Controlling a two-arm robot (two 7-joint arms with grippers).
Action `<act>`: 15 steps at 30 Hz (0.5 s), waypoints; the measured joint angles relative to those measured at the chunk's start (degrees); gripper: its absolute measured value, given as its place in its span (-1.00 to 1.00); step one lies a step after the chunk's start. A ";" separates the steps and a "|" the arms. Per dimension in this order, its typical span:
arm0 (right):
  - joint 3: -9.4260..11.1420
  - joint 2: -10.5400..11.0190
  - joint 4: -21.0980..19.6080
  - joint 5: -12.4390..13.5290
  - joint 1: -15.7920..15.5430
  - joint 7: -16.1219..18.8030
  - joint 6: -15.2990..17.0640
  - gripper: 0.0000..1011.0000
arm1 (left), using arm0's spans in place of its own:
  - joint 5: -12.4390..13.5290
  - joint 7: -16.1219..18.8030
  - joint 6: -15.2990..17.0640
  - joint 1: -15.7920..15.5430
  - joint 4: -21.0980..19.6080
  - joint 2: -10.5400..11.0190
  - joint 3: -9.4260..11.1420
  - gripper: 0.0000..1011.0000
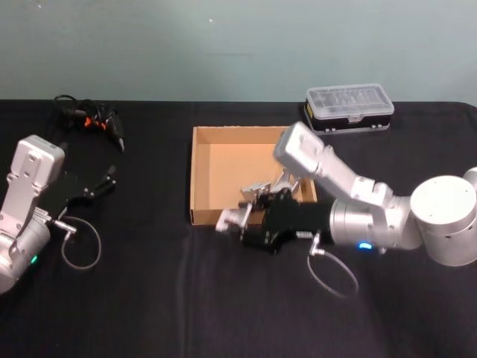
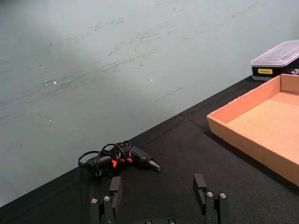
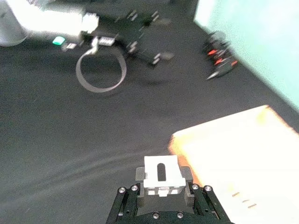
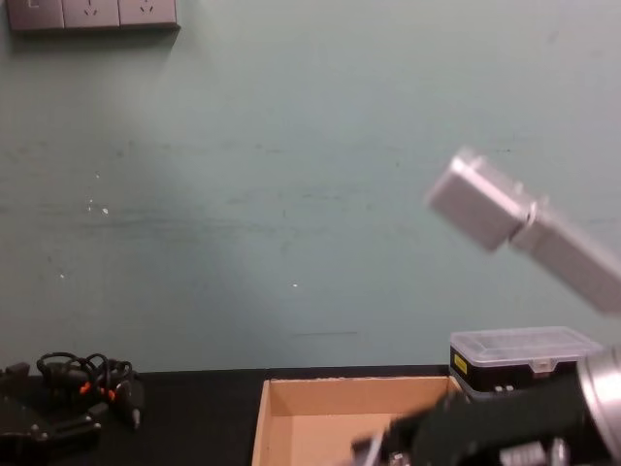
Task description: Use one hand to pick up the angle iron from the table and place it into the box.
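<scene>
The angle iron (image 3: pixel 161 173) is a small, pale metal piece with a slot cut in its flat face. The right hand (image 1: pixel 240 221) grips it tight between its black fingers. In the head view the iron (image 1: pixel 229 218) sticks out of the hand's tip right at the near wall of the box (image 1: pixel 200 179), just above the wall's edge and over the table (image 1: pixel 149 298).

The table is flat, black and dull. Behind it stands a plain pale green wall (image 4: pixel 291 194), and the chest view shows a row of wall sockets (image 4: pixel 92 14) high up on it. The box is wide, low and tan, with a plain brown floor. A clear-lidded case (image 1: pixel 349 107) sits behind the box, toward the right. A bundle of black cables (image 1: pixel 91 118) with orange marks lies at the far left of the table.

The left hand (image 2: pixel 159 198) rests low on the left side, well apart from the box. Its fingers (image 2: pixel 200 185) are spread wide with nothing between them.

The right wrist view shows the slot in the iron up close, with the box edge (image 3: pixel 224 154) just beside it. The head view shows the iron small and from above, so the slot cannot be made out there. The chest view shows the box (image 4: pixel 291 408) from the side, with the right arm (image 4: pixel 524 233) rising over it.
</scene>
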 joint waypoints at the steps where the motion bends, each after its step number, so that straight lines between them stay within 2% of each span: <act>1: 0.42 0.00 -0.27 0.07 -0.02 -0.47 0.01 -0.11 | 0.00 0.00 0.00 0.00 0.00 0.00 0.00 0.98; 5: 2.55 -0.92 -0.80 0.13 0.20 -3.28 0.26 -0.11 | 0.00 0.00 0.00 0.00 0.00 0.00 0.00 0.98; 8: 3.00 -1.87 0.16 0.05 0.92 -4.00 0.29 -0.11 | 0.00 0.00 0.00 0.00 0.00 0.00 0.00 0.98; 12: 2.99 -3.87 3.52 -0.58 2.60 -4.35 0.26 -0.11 | 0.00 0.00 0.00 0.00 0.00 0.00 0.00 0.98; 15: 2.73 -6.39 7.88 -1.09 4.34 -4.61 0.00 -0.11 | 0.00 0.00 0.00 0.00 0.00 0.00 0.00 0.98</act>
